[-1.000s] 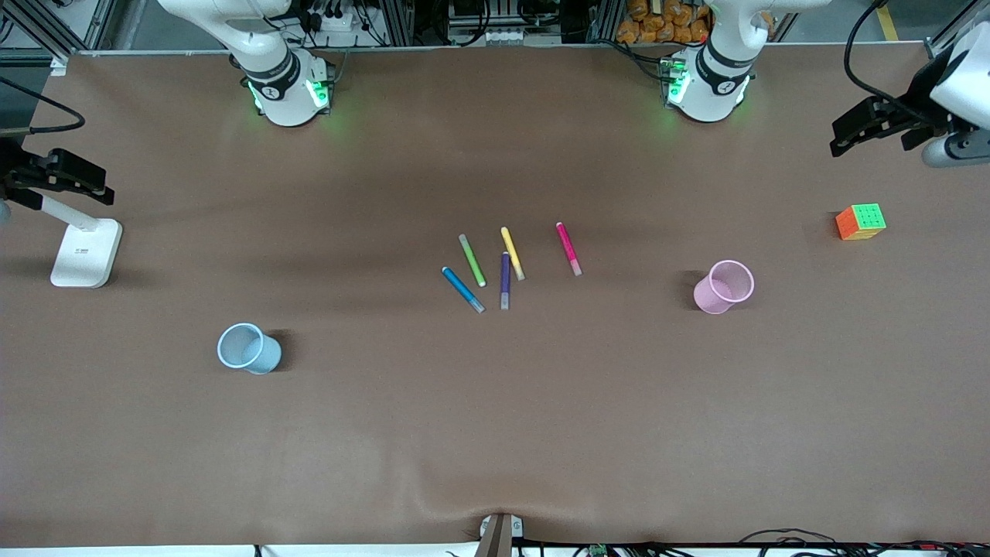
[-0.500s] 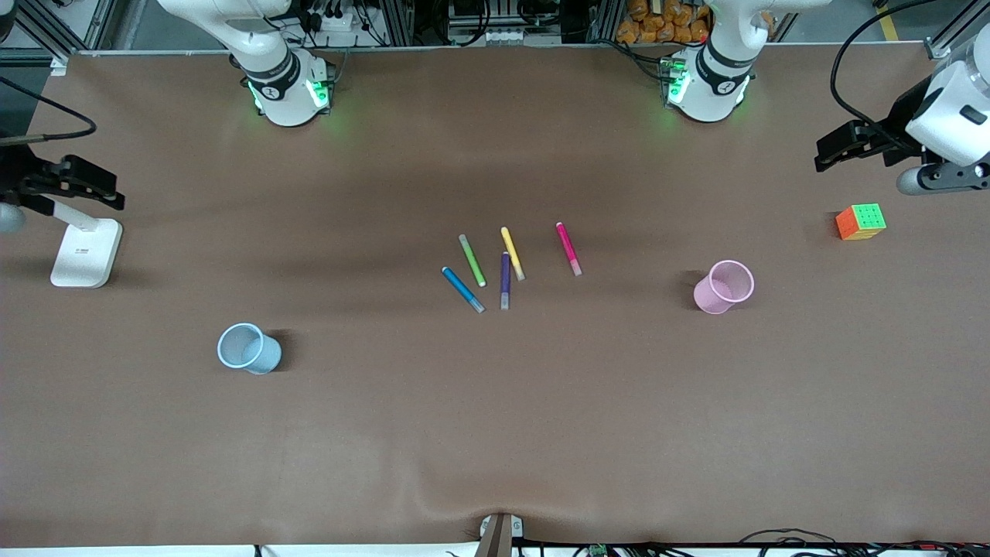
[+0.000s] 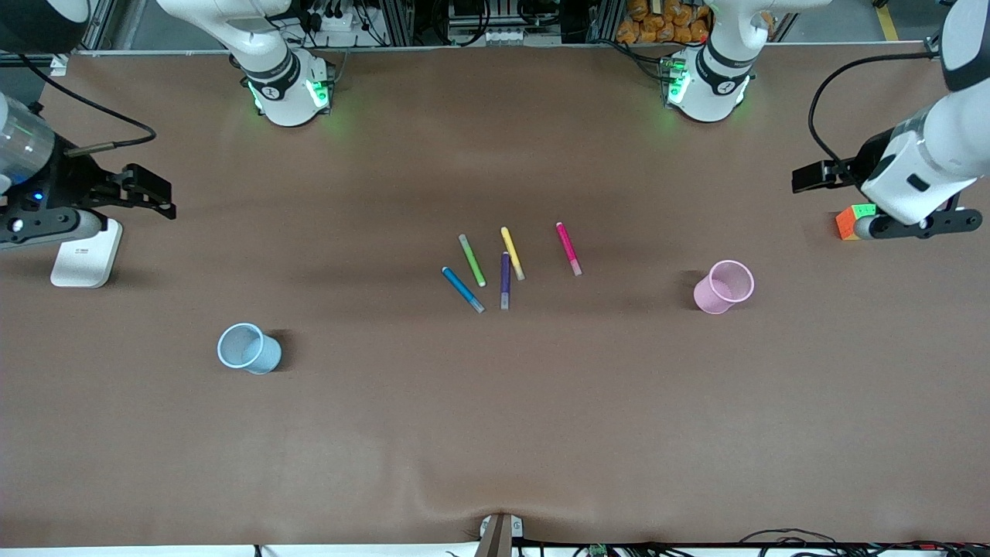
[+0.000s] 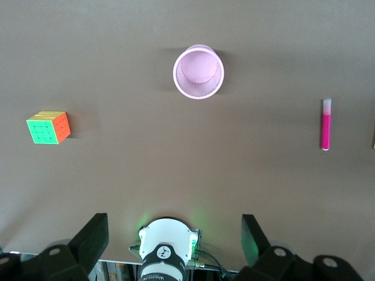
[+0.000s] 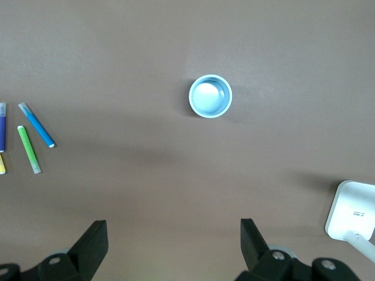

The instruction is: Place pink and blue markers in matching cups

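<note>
The pink marker [image 3: 568, 248] and the blue marker [image 3: 463, 289] lie flat mid-table among other markers. The pink cup [image 3: 724, 286] stands upright toward the left arm's end, and the blue cup [image 3: 247, 348] toward the right arm's end. My left gripper [image 3: 808, 179] hangs open and empty over the table beside the cube. Its wrist view shows the pink cup [image 4: 198, 71] and the pink marker [image 4: 326, 124] past the open left gripper [image 4: 174, 234]. My right gripper [image 3: 158, 197] hangs open and empty beside the white stand. The right wrist view shows the blue cup [image 5: 210, 96] and blue marker [image 5: 37, 124].
Green [image 3: 472, 261], yellow [image 3: 512, 253] and purple [image 3: 505, 280] markers lie beside the blue one. A colour cube [image 3: 847, 223] sits half hidden under the left arm. A white stand [image 3: 85, 259] rests at the right arm's end.
Both arms have swung inward over the table ends. The left arm now covers part of the cube. The markers and cups have not moved.
</note>
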`<state>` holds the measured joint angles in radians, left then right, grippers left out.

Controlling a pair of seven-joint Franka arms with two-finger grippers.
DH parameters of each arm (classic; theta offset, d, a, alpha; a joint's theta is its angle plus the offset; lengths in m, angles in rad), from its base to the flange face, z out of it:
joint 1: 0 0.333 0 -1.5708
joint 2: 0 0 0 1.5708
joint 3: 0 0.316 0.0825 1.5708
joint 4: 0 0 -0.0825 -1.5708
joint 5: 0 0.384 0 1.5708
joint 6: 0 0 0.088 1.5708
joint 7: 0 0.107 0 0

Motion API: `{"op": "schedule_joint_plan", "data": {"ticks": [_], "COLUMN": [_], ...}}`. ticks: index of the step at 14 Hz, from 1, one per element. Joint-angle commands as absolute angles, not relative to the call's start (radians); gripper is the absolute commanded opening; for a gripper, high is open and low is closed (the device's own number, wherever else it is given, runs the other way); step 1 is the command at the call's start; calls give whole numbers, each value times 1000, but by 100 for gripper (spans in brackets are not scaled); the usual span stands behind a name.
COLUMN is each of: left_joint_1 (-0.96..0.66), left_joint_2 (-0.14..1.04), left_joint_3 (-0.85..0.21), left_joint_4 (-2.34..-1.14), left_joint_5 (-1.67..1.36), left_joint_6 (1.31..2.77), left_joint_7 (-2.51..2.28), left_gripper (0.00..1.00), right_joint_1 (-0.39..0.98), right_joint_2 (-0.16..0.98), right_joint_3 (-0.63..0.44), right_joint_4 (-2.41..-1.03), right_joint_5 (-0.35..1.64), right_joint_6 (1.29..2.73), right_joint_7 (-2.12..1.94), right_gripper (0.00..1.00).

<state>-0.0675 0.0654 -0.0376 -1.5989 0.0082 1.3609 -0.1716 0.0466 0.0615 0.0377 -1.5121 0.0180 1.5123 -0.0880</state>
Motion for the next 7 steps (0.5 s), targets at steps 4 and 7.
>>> {"op": "schedule_joint_plan", "data": {"ticks": [4,7], "left_joint_1": [-92,-98], "left_joint_2": [113,155], "left_joint_3": [-54,-55], "left_joint_4": [-1569,-1571], "left_joint_5": [-3,-17], "left_joint_6": [1335,1335], "left_joint_7": [-175,-176], "left_gripper": [100,100], "right_joint_1": [144,216], "right_joint_2": [70,129], "right_joint_3": [41,41], "right_joint_4": [-1595,-1597], "right_joint_5": [58,58], "right_joint_6": [1644,1709], "right_joint_7": [-77,-78], "right_gripper": [100,100]}}
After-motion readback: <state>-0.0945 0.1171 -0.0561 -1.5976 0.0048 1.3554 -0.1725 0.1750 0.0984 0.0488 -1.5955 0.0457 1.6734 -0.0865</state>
